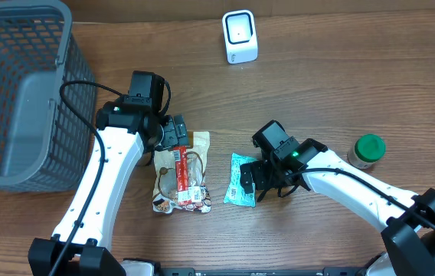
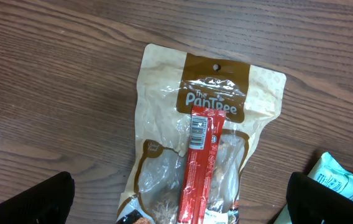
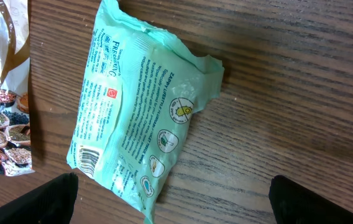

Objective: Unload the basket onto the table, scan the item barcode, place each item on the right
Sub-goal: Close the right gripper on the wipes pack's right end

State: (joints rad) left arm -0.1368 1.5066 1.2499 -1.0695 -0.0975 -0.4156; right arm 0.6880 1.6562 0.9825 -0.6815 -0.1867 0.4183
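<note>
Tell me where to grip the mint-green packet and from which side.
Probably pinch the mint-green packet across its narrow width at mid-length, coming straight down: it lies flat, and its barcode sits at one end, so that grip leaves it showing.

Table (image 1: 355, 69): brown wood grain, smooth, low sheen.
Pouch (image 2: 164, 81): tan printed film with a clear glossy window, crinkled.
Red stick (image 2: 198, 168): on the pouch; glossy plastic wrapper, smooth.
Mint packet (image 3: 139, 106): beside the pouch; thin plastic film, wrinkled, soft sheen.
Scanner (image 1: 240, 36): white plastic, smooth and shiny.
Basket (image 1: 18, 100): grey plastic mesh, matt.
Jar lid (image 1: 370, 146): green plastic.
</note>
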